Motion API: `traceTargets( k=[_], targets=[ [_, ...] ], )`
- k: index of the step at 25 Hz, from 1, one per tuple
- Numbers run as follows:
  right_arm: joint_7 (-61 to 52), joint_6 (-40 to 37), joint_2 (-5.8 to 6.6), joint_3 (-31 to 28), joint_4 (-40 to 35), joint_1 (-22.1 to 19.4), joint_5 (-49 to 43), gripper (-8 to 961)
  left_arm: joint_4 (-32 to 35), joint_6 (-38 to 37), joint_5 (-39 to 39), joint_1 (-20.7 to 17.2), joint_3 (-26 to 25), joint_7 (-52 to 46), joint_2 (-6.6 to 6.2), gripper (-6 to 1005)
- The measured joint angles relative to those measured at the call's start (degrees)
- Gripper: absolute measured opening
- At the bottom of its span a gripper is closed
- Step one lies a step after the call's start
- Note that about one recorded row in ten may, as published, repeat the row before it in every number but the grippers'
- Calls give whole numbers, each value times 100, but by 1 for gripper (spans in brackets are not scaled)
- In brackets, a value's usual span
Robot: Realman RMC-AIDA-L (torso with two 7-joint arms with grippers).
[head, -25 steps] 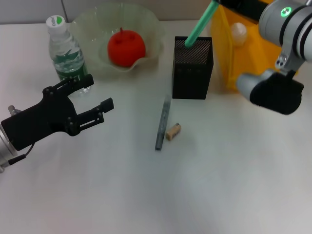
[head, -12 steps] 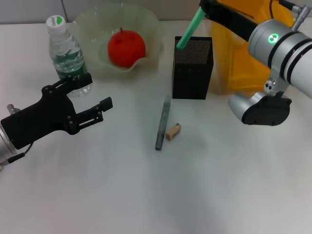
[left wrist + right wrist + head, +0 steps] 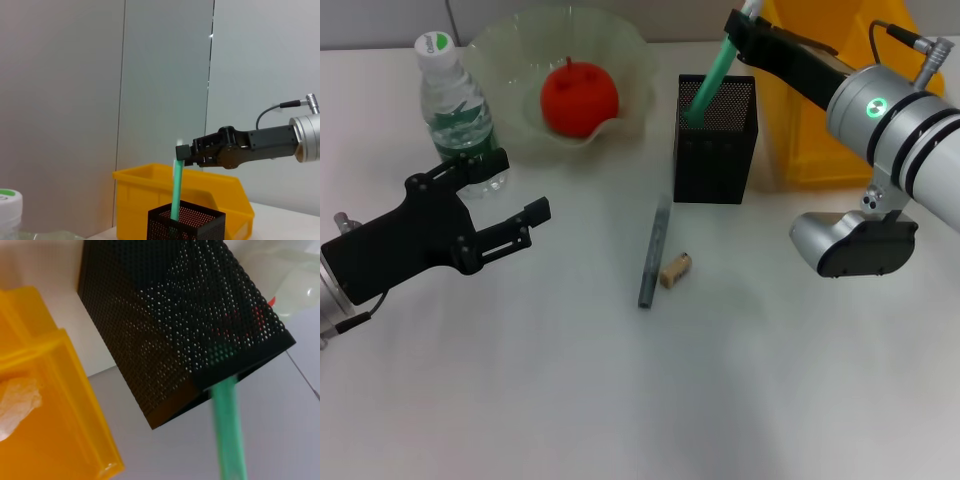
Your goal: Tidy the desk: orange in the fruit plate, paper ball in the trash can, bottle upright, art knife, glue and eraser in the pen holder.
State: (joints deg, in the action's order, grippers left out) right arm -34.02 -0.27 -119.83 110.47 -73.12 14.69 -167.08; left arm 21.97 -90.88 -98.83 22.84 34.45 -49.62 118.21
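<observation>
One paper ball (image 3: 17, 399), right wrist view only

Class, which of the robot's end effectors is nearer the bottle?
Left. The left end effector sits just in front of the bottle; the right end effector is far across, above the pen holder.

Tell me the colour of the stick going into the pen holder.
Teal green; the stick, held by the right gripper, shows best in the left wrist view above the pen holder.

Green stick (image 3: 708, 82) now lower, deeper into pen holder (image 3: 715, 150); right gripper (image 3: 738, 22) closer above
</observation>
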Motion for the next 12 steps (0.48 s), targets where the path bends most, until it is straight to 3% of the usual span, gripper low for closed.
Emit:
traceTargets(
  k=[8,12],
  targets=[
    [28,217,-4,24,67,-74,1,375,0,-26,35,-13,0,-3,-5,806],
    [-62,369,-5,63,-4,-124,444,434,0,-10,39,-16,0,-5,-7,806]
  ],
)
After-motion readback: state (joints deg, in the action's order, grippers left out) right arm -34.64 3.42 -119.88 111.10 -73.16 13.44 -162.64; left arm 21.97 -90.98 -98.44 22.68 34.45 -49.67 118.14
